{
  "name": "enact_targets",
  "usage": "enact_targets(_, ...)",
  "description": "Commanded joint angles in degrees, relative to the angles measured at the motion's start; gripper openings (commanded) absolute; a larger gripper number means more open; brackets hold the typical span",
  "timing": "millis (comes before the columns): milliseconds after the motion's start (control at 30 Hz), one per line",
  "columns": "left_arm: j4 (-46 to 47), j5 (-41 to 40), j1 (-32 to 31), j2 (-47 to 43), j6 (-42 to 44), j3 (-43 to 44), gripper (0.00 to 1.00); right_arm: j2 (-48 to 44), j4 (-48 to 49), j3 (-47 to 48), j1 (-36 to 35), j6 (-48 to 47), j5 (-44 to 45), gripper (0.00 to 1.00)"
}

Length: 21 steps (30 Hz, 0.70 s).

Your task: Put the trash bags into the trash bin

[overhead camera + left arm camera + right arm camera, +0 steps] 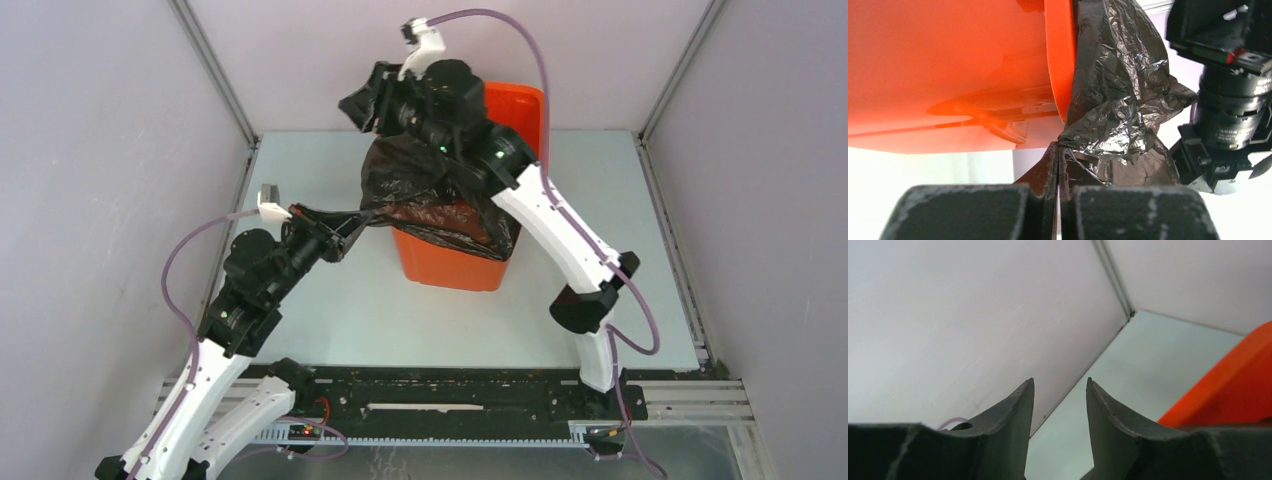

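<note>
The orange trash bin [455, 265] stands mid-table. The black trash bag [420, 180] lies crumpled over its left rim and opening, with part sagging inside. My left gripper [358, 225] is at the bin's left side, shut on the bag's lower edge. In the left wrist view its tips [1057, 147] pinch the glossy film of the trash bag [1118, 100] beside the bin's wall [948, 75]. My right gripper [360, 105] hovers above the bag's far left edge. In the right wrist view it [1059, 382] stands open and empty, with the bin's rim [1233, 385] at the right.
Grey walls close in the pale table [330, 310] on the left, the back and the right. The right arm [550, 215] reaches across the bin's right side, and its wrist [1228, 100] hangs close to the bag. A black rail [450, 395] runs along the near edge.
</note>
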State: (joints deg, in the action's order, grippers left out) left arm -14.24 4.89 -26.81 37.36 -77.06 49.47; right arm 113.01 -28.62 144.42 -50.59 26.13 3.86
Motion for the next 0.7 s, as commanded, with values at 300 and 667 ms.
enact_targets(300, -10.84, -3.52, 0.53, -0.25, 19.03, 8.94, 0.05, -13.02, -5.80, -1.60, 0.04, 5.87, -8.97, 0.69)
enact_targets(667, -11.43, -2.18, 0.53, 0.74, 20.39, 8.84, 0.00, -28.95, -27.78, -9.41, 0.34, 4.20, -1.73, 1.00)
